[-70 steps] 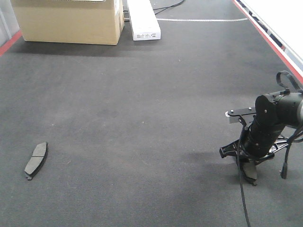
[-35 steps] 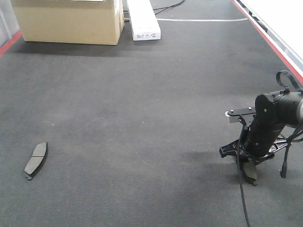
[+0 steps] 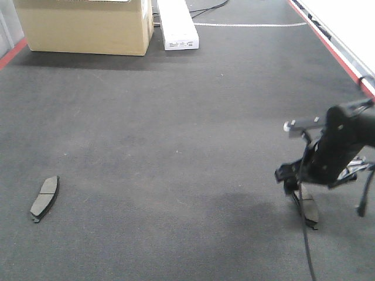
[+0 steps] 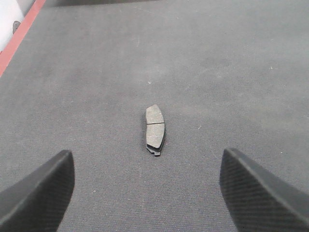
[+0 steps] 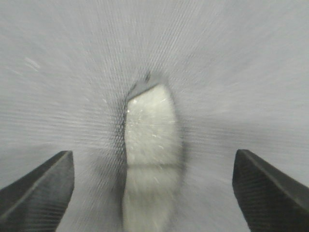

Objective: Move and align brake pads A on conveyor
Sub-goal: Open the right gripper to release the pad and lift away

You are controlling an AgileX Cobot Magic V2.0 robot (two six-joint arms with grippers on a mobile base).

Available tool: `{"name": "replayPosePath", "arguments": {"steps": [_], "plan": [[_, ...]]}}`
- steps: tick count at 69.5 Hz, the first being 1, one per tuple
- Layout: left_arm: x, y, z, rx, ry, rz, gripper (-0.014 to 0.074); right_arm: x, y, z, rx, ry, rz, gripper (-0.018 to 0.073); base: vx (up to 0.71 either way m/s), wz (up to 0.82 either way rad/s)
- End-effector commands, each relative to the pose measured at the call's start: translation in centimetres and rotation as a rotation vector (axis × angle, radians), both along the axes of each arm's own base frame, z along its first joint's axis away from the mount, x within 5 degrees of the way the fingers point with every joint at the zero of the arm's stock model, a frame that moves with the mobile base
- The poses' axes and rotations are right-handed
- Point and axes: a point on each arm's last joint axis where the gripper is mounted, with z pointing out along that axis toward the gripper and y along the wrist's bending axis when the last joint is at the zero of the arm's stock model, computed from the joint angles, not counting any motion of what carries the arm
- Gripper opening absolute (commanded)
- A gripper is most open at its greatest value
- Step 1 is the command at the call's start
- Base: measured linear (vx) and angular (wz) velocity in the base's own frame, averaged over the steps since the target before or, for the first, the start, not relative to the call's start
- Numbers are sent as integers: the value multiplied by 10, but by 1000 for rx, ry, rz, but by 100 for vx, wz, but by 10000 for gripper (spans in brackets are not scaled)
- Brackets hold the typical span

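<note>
The conveyor [image 3: 176,134], a charcoal belt with a rough weave, fills nearly every view, and a red edge stripe [image 3: 331,47] runs down the upper right of the front view. At the upper left of that view a cardboard box [image 3: 88,26] stands on the belt; the frame cuts off its top, so its contents cannot be told. Just right of it lies a long white box [image 3: 177,23], whose contents are equally hidden. At the right edge the right arm [image 3: 343,146] reaches down over one brake pad A [image 3: 309,209], which lies flat in the lower right. The blurred right wrist view shows the right end effector [image 5: 153,159] spread wide and gripping nothing, with that pad [image 5: 149,140] between its fingers and apart from both. The other brake pad A [image 3: 45,198] lies flat in the lower left, well apart from the first. In the left wrist view the left end effector [image 4: 146,159] is likewise spread wide and empty, with this pad [image 4: 155,128] at centre frame, a groove across its middle.
</note>
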Motion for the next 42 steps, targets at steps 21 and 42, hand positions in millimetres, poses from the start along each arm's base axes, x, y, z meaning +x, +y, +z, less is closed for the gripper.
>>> {"name": "replayPosePath", "arguments": {"steps": [21,42], "plan": [[2,-1,12,-9,-74,-3,575,-74,-5,152,84,-494,35,585,0,0],[2,-1,12,-9,-74,-3,575,-167,-16,150,104,-729,38,585,0,0]]}}
